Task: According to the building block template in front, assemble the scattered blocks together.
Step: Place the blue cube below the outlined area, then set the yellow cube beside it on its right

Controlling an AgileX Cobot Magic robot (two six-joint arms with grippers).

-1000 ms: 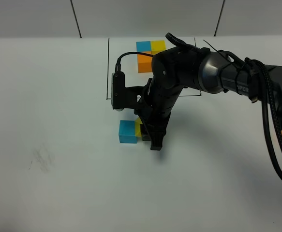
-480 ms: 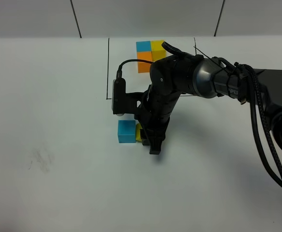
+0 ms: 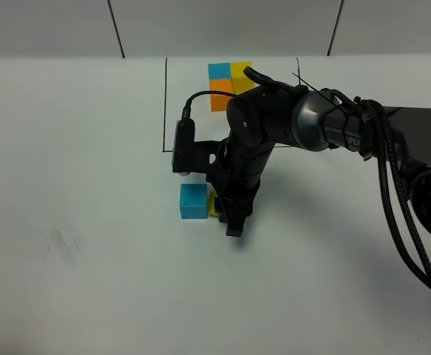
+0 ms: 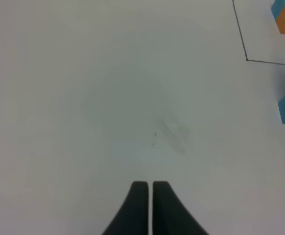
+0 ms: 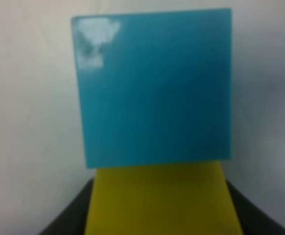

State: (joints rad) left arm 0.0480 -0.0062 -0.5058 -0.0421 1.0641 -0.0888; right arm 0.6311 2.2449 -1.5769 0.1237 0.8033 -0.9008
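Note:
The building block template [image 3: 228,85], a blue, yellow and orange trio, lies inside the black-lined rectangle at the back of the table. A loose blue cube [image 3: 194,201] sits in front of that rectangle. A yellow cube [image 3: 214,204] touches its right side, held low over the table by my right gripper [image 3: 227,214], which is shut on it. In the right wrist view the yellow cube [image 5: 159,198] sits between the dark fingers [image 5: 66,223], flush against the blue cube [image 5: 154,88]. My left gripper [image 4: 148,193] is shut and holds nothing. The orange loose cube is out of view.
The black frame line [image 3: 165,103] runs just behind the blue cube. The right arm's cables [image 3: 392,192] hang along the right side. A faint scuff mark [image 3: 63,244] marks the white table at the left, also seen ahead of the left fingers [image 4: 169,132].
The right arm has edged slightly left with the yellow cube, so less yellow shows beside the blue cube. The blue cube has moved slightly left.

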